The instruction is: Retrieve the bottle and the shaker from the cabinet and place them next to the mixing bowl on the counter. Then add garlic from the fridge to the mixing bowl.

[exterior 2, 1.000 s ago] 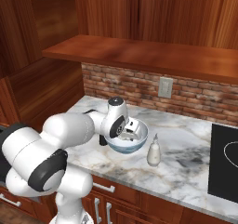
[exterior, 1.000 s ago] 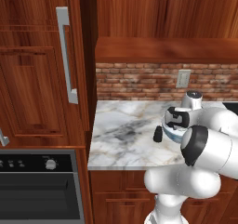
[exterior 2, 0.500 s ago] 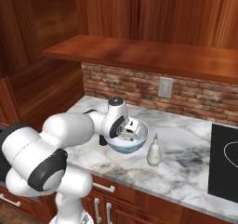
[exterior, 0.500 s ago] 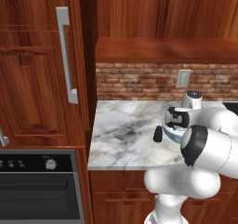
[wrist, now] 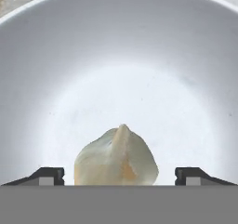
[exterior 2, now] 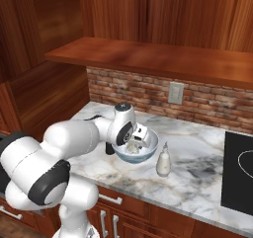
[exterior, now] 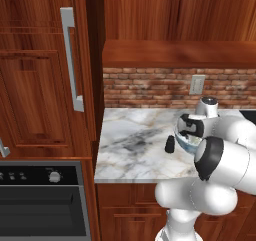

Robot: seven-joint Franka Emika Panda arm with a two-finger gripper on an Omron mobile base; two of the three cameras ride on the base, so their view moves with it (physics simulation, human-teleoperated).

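A white-and-grey marble worktop is running along a red brick backsplash, which is carrying a pale wall outlet at 2 o'clock. A tall wooden cabinet door with a long silver handle is standing at 9 o'clock, above a black oven's control panel. A black cooktop is sitting at 3 o'clock in the right base view.

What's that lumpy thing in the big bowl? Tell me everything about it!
It's the garlic, a pale cream bulb with faint yellowish patches, ridged sides and a pointed tip. It sits inside the smooth, whitish mixing bowl, between the two dark fingertips of the pincer, which stand spread wide with gaps on both sides, not touching it. From the right base view it shows as a small pale lump in the bowl.
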